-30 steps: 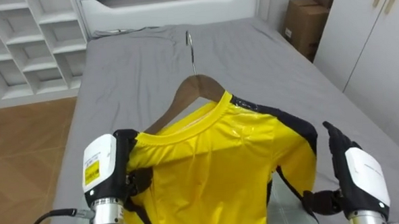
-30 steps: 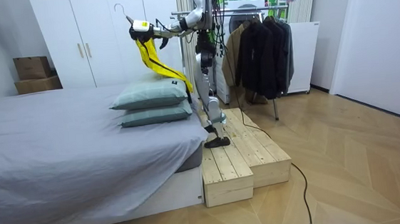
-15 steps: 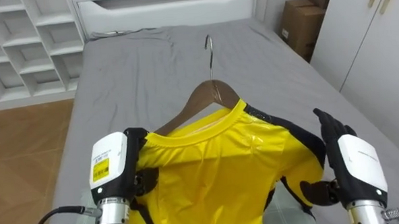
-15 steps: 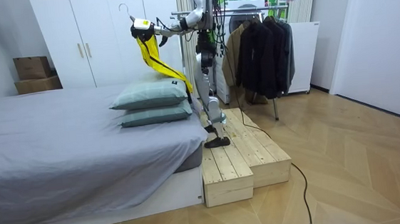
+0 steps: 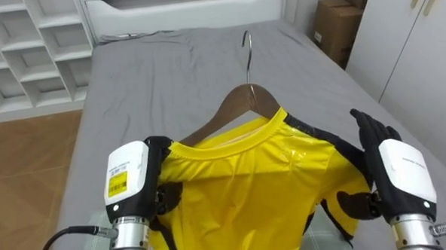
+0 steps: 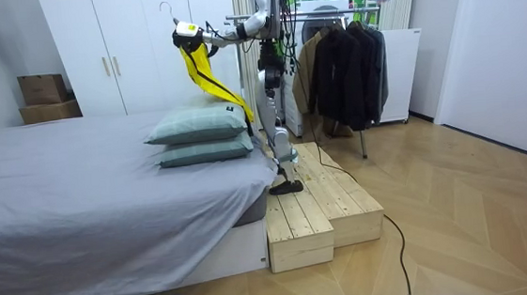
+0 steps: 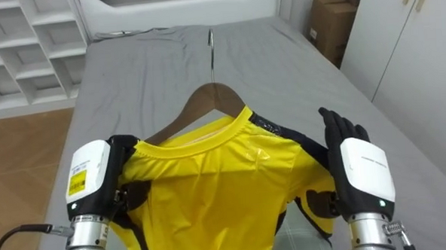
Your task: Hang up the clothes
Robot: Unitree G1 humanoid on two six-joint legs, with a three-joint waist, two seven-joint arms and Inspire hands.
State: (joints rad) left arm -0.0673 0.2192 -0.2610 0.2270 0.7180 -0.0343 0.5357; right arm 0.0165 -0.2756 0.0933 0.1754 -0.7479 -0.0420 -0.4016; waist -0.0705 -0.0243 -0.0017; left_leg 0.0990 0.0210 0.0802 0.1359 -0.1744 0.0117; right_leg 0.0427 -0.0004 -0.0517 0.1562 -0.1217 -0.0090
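A yellow shirt [image 5: 248, 184] with black trim hangs on a wooden hanger [image 5: 241, 103], whose metal hook [image 5: 247, 45] points up. I hold both in the air over the grey bed [image 5: 168, 74]. My left hand [image 5: 131, 178] is shut on the shirt's left shoulder, where the hanger's end lies. At the shirt's right shoulder my right hand [image 5: 395, 170] is open, fingers straight and pointing forward. In the room view I stand on a wooden platform [image 6: 315, 209] beside the bed, arms raised, and the shirt [image 6: 199, 72] dangles above the pillows [image 6: 196, 134].
White cubby shelves [image 5: 23, 43] stand to the left of the bed. Cardboard boxes [image 5: 339, 26] and a white wardrobe [image 5: 423, 48] are to its right. Behind me a clothes rack with dark garments [image 6: 342, 61] stands near the window.
The left hand has moved the shirt and hanger a little, and the hook now sits further right in the left eye view. The right hand has risen alongside the shirt's shoulder.
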